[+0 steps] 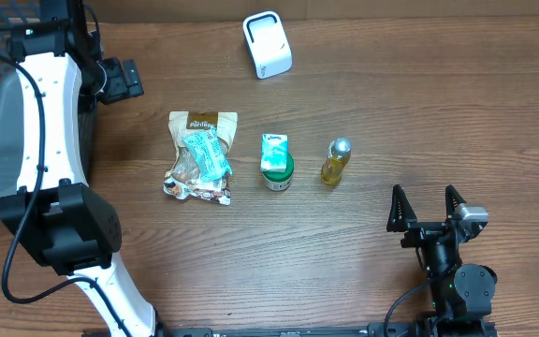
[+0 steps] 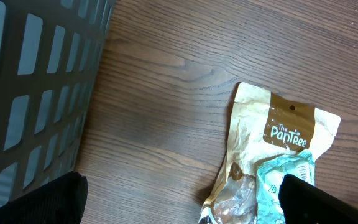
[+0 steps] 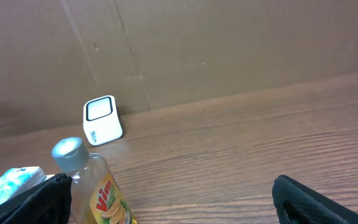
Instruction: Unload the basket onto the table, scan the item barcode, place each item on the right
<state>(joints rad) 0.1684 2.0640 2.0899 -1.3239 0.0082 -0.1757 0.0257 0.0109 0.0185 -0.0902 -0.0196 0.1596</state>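
Three items lie in a row mid-table: a tan snack bag with a teal packet on it, a green-lidded jar under a teal carton, and a yellow Vim bottle. The white barcode scanner stands at the back. My left gripper is open at the far left, above bare wood left of the snack bag. My right gripper is open and empty near the front, right of the bottle. The scanner shows far behind the bottle.
A dark grey mesh basket stands at the table's left edge, close to my left gripper. A brown cardboard wall backs the table. Bare wood lies between my right gripper and that wall.
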